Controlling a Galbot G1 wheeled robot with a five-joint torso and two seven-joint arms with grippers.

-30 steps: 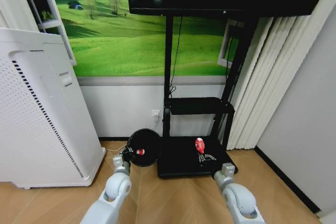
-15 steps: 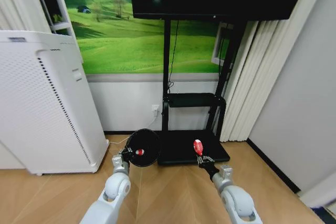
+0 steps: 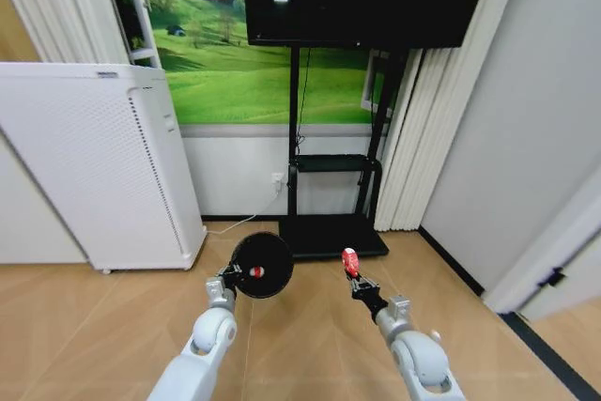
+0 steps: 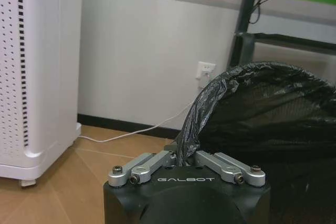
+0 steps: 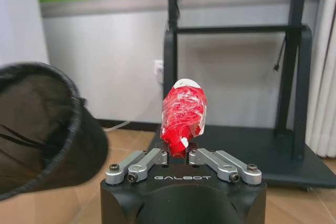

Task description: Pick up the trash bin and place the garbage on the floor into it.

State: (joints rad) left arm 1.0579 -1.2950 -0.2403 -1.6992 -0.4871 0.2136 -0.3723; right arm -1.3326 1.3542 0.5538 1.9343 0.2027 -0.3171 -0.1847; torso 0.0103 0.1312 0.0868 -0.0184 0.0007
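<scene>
Backed away from the TV stand (image 3: 333,232), the right hand (image 3: 355,279) stays clamped on a red wrapper (image 3: 350,261), beside the trash bin (image 3: 262,266) pinched by the left hand (image 3: 232,276), so dropping it in looks next.

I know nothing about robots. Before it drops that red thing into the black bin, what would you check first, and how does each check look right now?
1. Left end effector shut on the trash bin rim: ok.
2. Right end effector shut on the red-and-white wrapper: ok.
3. Bin lifted, its opening facing the head camera: ok.
4. Wrapper over the bin's opening: not ok, it sits off to the bin's right.
5. Room left in the bin: ok, one small red piece inside.
6. Other litter left on the floor: cannot tell.
</scene>
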